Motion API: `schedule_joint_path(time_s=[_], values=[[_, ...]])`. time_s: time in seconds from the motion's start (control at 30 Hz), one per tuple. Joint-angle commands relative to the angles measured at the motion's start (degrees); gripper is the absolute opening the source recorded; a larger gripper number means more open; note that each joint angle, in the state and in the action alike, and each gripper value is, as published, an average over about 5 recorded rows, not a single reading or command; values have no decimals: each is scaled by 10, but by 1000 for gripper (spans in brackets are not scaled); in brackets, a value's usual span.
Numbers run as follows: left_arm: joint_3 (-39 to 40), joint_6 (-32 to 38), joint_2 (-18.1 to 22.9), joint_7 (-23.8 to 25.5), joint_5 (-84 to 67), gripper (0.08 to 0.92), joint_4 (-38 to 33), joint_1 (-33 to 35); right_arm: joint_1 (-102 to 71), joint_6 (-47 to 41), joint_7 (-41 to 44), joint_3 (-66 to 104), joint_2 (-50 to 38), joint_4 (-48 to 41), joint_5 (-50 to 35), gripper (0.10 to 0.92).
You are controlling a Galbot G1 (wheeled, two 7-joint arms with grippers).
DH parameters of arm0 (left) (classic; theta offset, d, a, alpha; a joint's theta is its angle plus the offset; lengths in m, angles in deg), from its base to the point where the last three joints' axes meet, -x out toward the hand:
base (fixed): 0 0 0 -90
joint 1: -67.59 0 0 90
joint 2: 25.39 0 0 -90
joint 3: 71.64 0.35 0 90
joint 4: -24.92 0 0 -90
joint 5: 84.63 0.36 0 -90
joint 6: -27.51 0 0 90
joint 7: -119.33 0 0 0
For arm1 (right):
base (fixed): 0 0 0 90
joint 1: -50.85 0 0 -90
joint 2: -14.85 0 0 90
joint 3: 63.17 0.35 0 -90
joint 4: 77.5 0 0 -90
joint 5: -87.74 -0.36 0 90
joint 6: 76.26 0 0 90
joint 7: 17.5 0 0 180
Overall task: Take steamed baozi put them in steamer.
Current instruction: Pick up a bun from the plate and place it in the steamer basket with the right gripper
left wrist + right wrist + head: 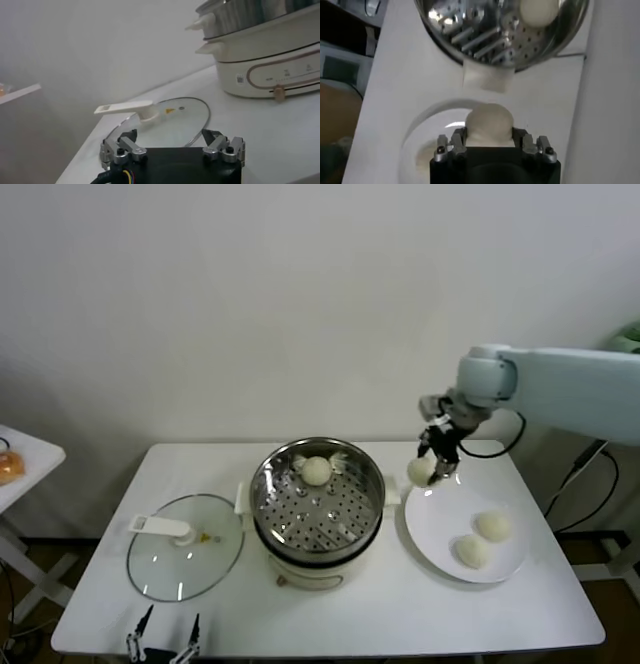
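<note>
My right gripper [430, 466] is shut on an off-white baozi [420, 470] and holds it in the air above the far-left rim of the white plate [437, 534], just right of the steamer [372, 484]. The same bun shows between the jaws in the right wrist view [489, 121]. One baozi [317, 470] lies in the back of the steel steamer basket and also shows in the right wrist view [538, 11]. Two baozi [493, 526] [471, 551] lie on the plate. My left gripper [164, 646] is open and empty at the table's front left.
The glass lid [184, 546] with its white handle lies flat left of the steamer, just beyond my left gripper [170, 145]. The steamer's cream base [265, 70] stands beside it. A small side table [20, 459] stands at the far left.
</note>
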Motion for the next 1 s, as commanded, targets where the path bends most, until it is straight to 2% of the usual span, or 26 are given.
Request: schedule_joint_path(time_s=[0.03, 0.33, 0.77, 1.0], values=[[1, 1, -4, 0, 1, 823, -2, 1, 96, -30, -13, 25, 79, 69, -129, 611], [1, 2, -5, -1, -3, 823, -6, 2, -26, -73, -65, 112, 197, 8, -140, 611], [-2, 1, 1, 0, -2, 823, -1, -1, -166, -62, -71, 128, 279, -127, -17, 611], [-4, 0, 3, 2, -2, 823, 4, -4, -200, -51, -66, 132, 306, -164, 23, 611]])
